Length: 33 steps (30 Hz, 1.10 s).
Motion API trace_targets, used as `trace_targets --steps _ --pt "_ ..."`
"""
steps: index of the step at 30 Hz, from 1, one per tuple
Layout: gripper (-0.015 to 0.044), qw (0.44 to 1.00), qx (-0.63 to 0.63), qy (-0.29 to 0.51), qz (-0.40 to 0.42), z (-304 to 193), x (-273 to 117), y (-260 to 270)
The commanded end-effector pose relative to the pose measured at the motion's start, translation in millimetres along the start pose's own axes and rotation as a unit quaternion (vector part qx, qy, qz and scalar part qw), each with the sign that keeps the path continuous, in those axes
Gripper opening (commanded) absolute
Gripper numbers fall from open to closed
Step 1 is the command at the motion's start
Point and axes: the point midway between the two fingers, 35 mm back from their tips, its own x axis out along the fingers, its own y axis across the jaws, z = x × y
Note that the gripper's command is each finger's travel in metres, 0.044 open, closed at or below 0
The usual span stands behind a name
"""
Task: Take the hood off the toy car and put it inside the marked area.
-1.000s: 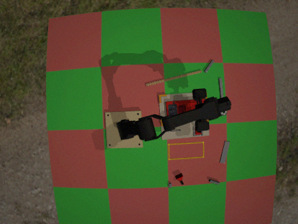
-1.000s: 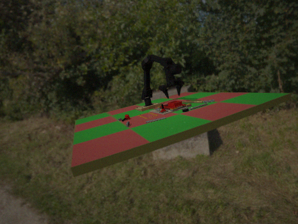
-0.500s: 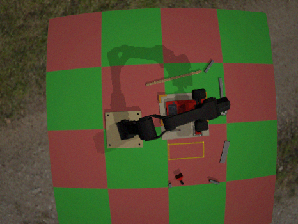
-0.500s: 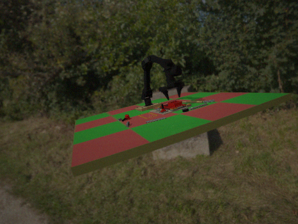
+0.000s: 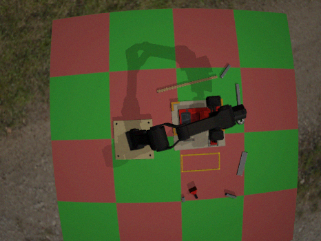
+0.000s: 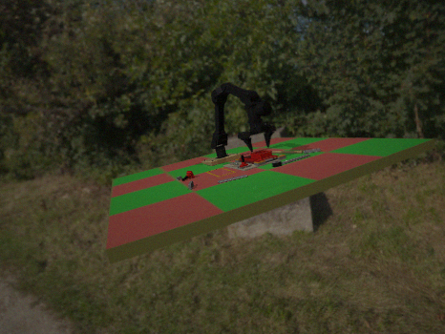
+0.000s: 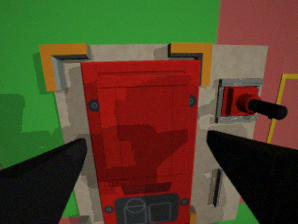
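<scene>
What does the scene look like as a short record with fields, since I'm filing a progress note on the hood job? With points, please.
pincer (image 5: pixel 214 116) (image 6: pixel 259 149) (image 7: pixel 148 140): open, nothing between the fingers, above the red hood
red hood (image 7: pixel 145 125): not lifted out, on the gray board
gray board (image 5: pixel 186 144) (image 7: pixel 240 57): orange corner brackets (image 7: pixel 48 65) around the hood
marked area (image 5: pixel 200 153) (image 7: pixel 281 95): yellow outline, hood not inside
black-handled red piece (image 7: pixel 245 103): in a gray frame on the board
</scene>
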Motion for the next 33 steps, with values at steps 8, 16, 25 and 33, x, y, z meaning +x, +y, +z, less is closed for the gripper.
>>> trace_targets --steps 8,16,25,33 --pt "0.0440 1.000 0.001 0.002 0.001 -2.3 9.6 0.6" --pt "0.0440 1.000 0.001 0.002 0.001 -2.2 12.3 0.6" --pt "0.0440 1.000 0.001 0.002 0.001 -2.2 16.8 0.6" --pt "0.0440 1.000 0.001 0.002 0.001 -2.3 20.7 0.7"
